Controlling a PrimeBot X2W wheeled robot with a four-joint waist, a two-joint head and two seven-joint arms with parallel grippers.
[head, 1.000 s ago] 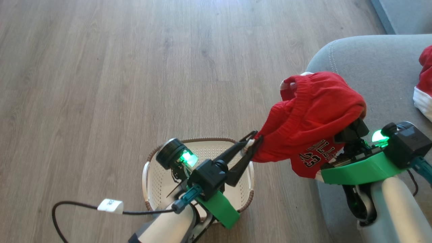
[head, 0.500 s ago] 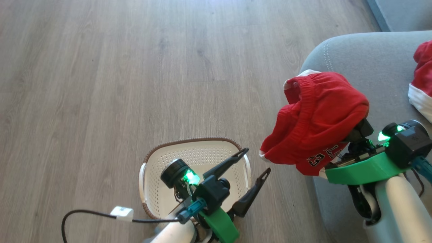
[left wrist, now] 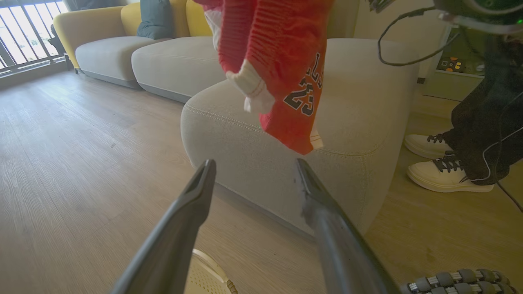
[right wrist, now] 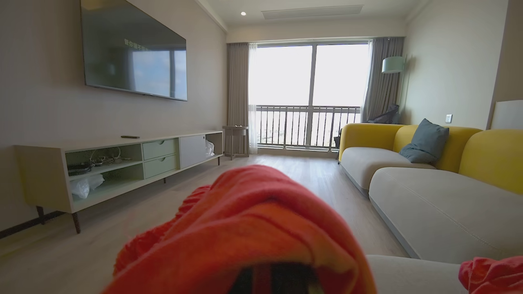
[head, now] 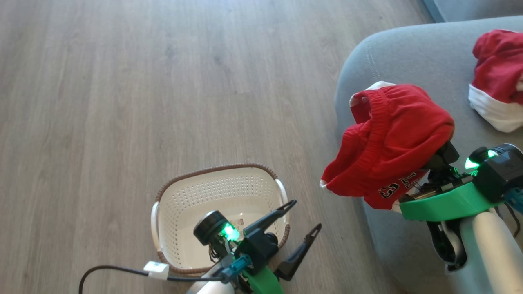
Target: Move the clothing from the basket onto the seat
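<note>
The red shorts (head: pixel 388 143) hang in the air at the right of the head view, draped over the right gripper (head: pixel 443 156). Its fingers are together and hidden inside the cloth. The shorts sit above the rounded near corner of the grey seat (head: pixel 400 53), with the black lettering on the lower fold. The other red garment (head: pixel 496 77), with white trim, lies on the seat at the upper right. The basket (head: pixel 216 192) stands on the wooden floor (head: pixel 122 102) at lower centre, well apart from the shorts. The left gripper (head: pixel 306 213) hovers by its right rim, fingers spread and empty. A person's pale shoes (left wrist: pixel 445 175) stand beside the seat in the left wrist view.
</note>
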